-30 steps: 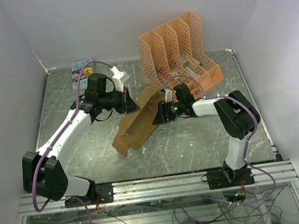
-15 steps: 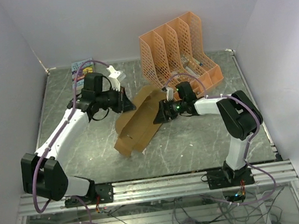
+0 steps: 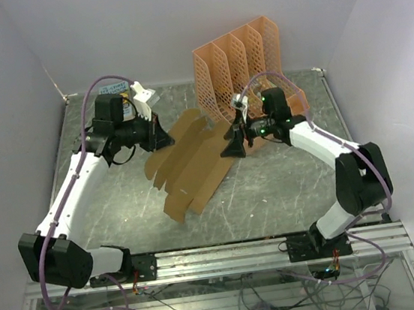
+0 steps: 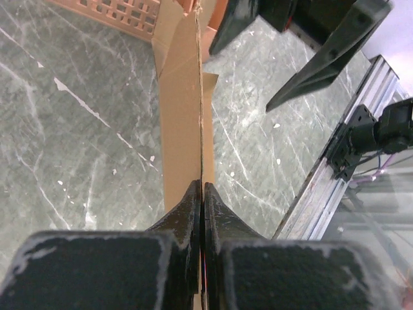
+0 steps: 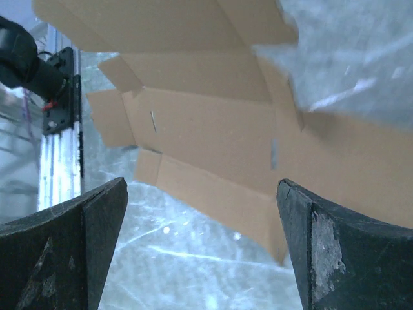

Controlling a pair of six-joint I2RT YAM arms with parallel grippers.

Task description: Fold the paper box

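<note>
The paper box is a flat tan cardboard sheet with creases and tabbed flaps, held tilted with its near corner on the table. My left gripper is shut on the sheet's far left edge; in the left wrist view the sheet runs edge-on out from between the closed fingers. My right gripper is open and empty just right of the sheet's right edge. In the right wrist view the sheet fills the upper part beyond the spread fingers.
The orange perforated file rack stands at the back right, close behind my right gripper. A small printed book lies at the back left, partly hidden by the left arm. The aluminium rail runs along the near table edge.
My left gripper has lifted and pulled back to the left with the sheet, spreading it flatter. My right gripper has let go of the sheet, opened and risen to the right.
</note>
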